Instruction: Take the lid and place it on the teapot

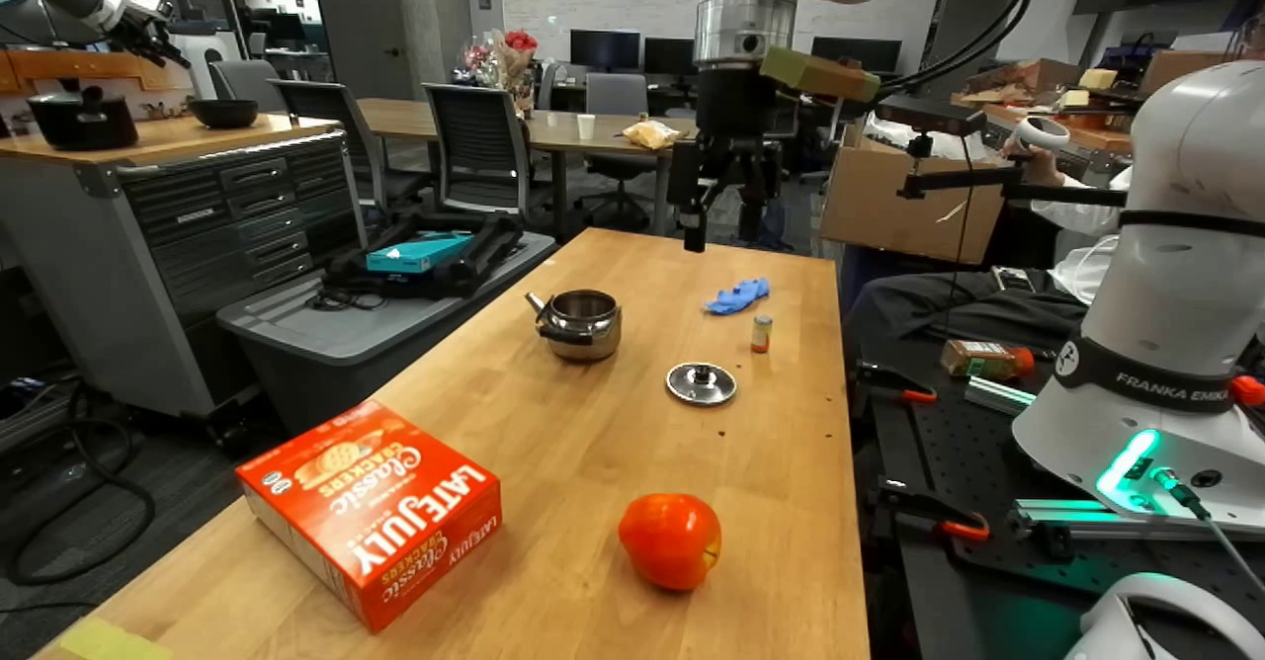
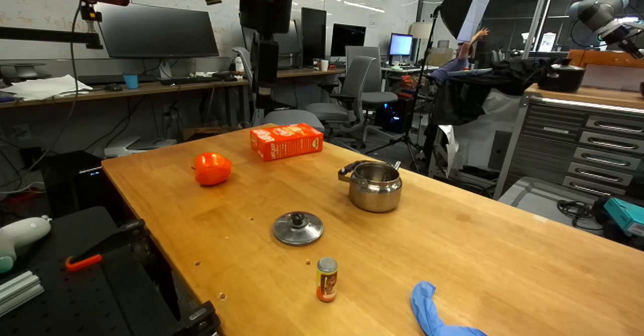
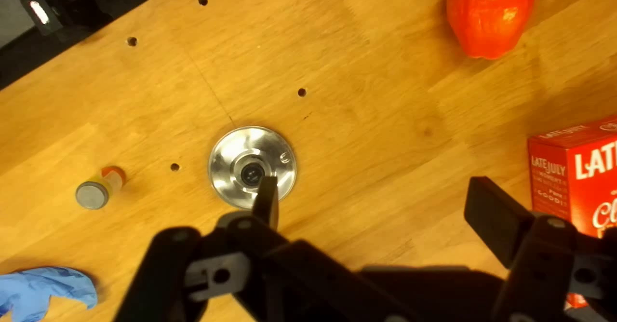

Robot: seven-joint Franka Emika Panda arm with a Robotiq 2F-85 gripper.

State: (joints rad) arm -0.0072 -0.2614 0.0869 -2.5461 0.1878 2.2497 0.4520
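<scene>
The lid is a round silvery disc with a dark central knob, lying flat on the table, knob up. It shows in both exterior views and in the wrist view, where a fingertip overlaps its edge. The teapot is a small shiny steel pot with a dark handle, upright and uncovered. It stands near the lid in both exterior views; it is out of the wrist view. My gripper is open and empty, well above the table, also seen in both exterior views.
A red cracker box and a red-orange tomato lie on the table. A small spice jar stands near the lid. A crumpled blue glove lies beyond the jar. Clamps sit along the robot-side edge.
</scene>
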